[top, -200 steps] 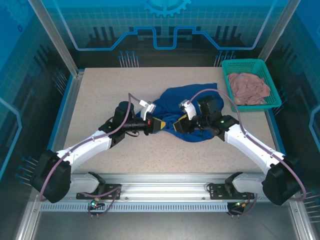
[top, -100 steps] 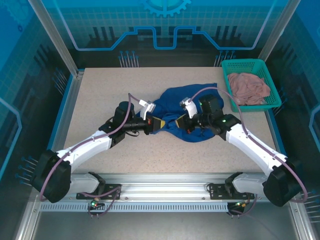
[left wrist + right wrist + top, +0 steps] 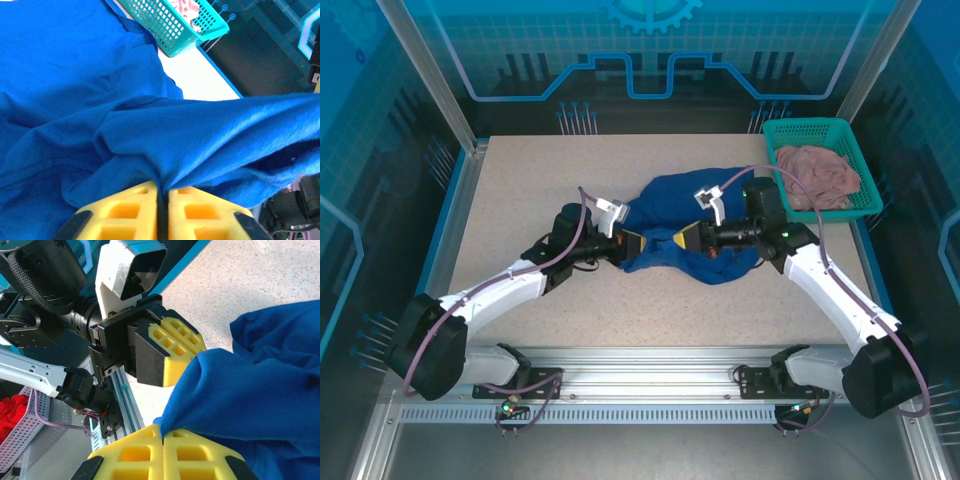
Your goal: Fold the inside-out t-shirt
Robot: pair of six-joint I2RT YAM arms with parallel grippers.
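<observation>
A speckled desk [image 3: 520, 190] carries a crumpled royal-blue t-shirt [image 3: 670, 200] just past centre toward 1 o'clock, with a teal basket [image 3: 817, 128] at 2 o'clock. At the shirt's 6 o'clock edge, the left fingers [image 3: 131, 210] and right fingers [image 3: 131, 455] each pinch a raised blue fold.

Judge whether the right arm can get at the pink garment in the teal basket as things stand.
Probably not yet: the right gripper is shut on the blue t-shirt. Freed, it likely could; the open-topped basket stands beside that arm, the pink garment uncovered.
</observation>
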